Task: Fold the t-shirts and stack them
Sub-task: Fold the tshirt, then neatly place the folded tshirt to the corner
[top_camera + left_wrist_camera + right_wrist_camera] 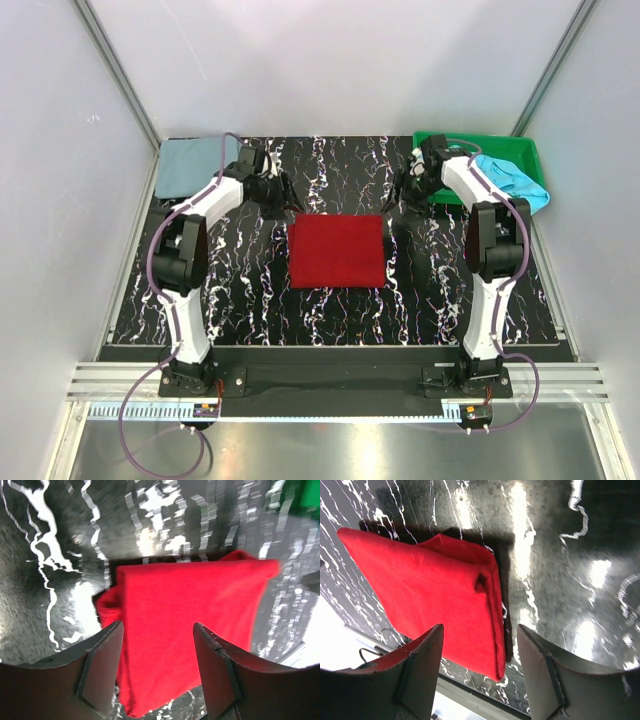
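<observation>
The deep red t-shirt (337, 250) lies folded into a neat rectangle at the middle of the black marbled table; it also shows in the left wrist view (185, 630) and the right wrist view (430, 600). The grey-blue t-shirt (195, 165) lies folded at the back left corner. The light turquoise t-shirt (515, 182) hangs crumpled over the green tray (480, 150) at the back right. My left gripper (283, 203) hovers open and empty above the red shirt's back left corner. My right gripper (405, 197) hovers open and empty above its back right corner.
White walls with metal corner posts close in the table on three sides. The black marbled table top (250, 290) lies bare around the red shirt. Both arm bases stand at the near edge.
</observation>
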Robot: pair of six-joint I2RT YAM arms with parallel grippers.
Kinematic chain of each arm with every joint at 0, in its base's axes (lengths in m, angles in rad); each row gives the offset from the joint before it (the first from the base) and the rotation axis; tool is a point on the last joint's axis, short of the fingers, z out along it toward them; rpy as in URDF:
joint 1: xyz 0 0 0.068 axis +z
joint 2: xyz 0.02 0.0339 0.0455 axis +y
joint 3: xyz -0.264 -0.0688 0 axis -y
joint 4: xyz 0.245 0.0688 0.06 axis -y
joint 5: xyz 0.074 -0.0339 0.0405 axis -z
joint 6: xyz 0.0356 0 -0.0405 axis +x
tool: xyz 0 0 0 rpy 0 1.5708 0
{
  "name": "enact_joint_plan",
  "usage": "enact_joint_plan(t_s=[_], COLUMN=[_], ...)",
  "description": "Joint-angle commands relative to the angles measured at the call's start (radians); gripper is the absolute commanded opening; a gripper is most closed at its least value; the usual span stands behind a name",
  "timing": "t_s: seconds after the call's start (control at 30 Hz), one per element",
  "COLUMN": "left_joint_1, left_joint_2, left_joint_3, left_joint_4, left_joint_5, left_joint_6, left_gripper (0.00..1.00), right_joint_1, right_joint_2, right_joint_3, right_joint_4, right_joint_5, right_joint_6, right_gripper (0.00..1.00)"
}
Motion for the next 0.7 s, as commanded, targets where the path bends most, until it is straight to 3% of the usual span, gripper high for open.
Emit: enact_joint_plan(t_s=[0.0,0.23,0.33,0.57,0.67], left_joint_1=[-0.007,-0.016,-0.022,-0.025,-0.024], left_joint_2=[0.018,0.004,-0.051,-0.201,-0.240], left_joint_3=[0.012,0.000,-0.048,-0.180,-0.243], left_joint_4=[0.006,-0.035,-0.035,-0.017,-0.017], left_joint_5=[0.005,-0.052,-0.075,-0.069,-0.050], left_joint_6=[0.039,0.047,0.042,0.036,0.030], left_gripper=[0.63,0.63,0.65,0.65,0.66], right_joint_1=[0.012,0.028,0.030,0.030,0.033], right_joint_2=[0.050,0.126,0.154,0.208,0.218], right_joint_3=[0.033,0.076,0.096,0.159,0.194], right_joint_4=[0.040,0.043,0.041,0.041,0.038], right_joint_5=[-0.065,-0.062,-0.035,-0.001,0.025], right_joint_6=[-0.033,-0.037,-0.037,-0.039,-0.034], right_gripper=[0.68,0.67,0.55,0.43,0.44])
